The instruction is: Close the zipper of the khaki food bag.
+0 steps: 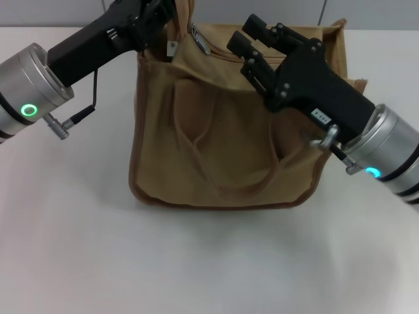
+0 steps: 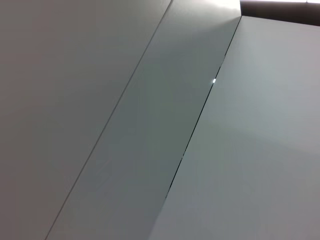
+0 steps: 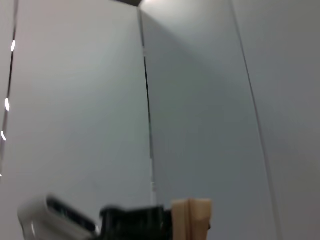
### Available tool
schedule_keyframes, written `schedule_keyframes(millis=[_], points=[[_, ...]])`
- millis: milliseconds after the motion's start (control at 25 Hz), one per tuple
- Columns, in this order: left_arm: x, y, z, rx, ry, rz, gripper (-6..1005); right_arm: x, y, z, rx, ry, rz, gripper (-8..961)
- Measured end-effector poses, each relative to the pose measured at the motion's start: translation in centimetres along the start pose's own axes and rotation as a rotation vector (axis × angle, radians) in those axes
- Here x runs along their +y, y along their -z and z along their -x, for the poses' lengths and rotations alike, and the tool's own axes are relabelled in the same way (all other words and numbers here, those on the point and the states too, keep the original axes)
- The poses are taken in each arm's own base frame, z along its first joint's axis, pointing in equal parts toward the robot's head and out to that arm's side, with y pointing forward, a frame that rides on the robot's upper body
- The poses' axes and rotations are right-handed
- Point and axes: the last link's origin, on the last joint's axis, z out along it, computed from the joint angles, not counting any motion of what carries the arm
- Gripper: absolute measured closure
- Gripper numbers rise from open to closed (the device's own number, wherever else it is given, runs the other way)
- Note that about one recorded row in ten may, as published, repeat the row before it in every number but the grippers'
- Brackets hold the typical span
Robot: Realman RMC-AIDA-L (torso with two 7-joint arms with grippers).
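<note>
The khaki food bag point(image 1: 222, 144) stands on the white table in the middle of the head view, one handle hanging down its front. The zipper's silver pull tab point(image 1: 200, 40) lies near the left end of the bag's top. My left gripper point(image 1: 163, 23) is at the bag's top left corner and holds the fabric edge, which is pulled upward there. My right gripper point(image 1: 247, 36) hovers over the right part of the bag's top, fingers apart, a short way right of the pull tab and not touching it. The zipper line is partly hidden behind the right gripper.
The white table point(image 1: 196, 261) spreads out in front of and beside the bag. The left wrist view shows only grey wall panels point(image 2: 150, 125). The right wrist view shows wall panels point(image 3: 200, 100) and a tan edge point(image 3: 192, 217) low in the picture.
</note>
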Motion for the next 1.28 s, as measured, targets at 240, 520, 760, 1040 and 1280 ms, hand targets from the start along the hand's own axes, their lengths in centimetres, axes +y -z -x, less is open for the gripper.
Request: schedule_keyframes(millis=[240, 520, 760, 1040, 1280], points=[[0.0, -0.2, 0.0, -0.004, 0.0, 0.0, 935, 1.8, -1.0, -0.9, 0.015, 0.283, -0.078, 635], [-0.1, -0.5, -0.1, -0.004, -0.003, 0.008, 933, 3.4, -2.0, -1.6, 0.056, 0.504, -0.083, 621], [-0.1, -0.9, -0.2, -0.005, -0.005, 0.017, 932, 2.7, -2.9, -1.6, 0.086, 0.57, -0.15, 622], [-0.1, -1.0, -0.2, -0.001, 0.001, 0.016, 930, 2.8, -3.4, -1.7, 0.092, 0.569, -0.133, 621], [-0.1, -1.0, -0.3, 0.005, -0.005, 0.015, 928, 2.6, -3.2, -1.5, 0.086, 0.566, -0.161, 621]])
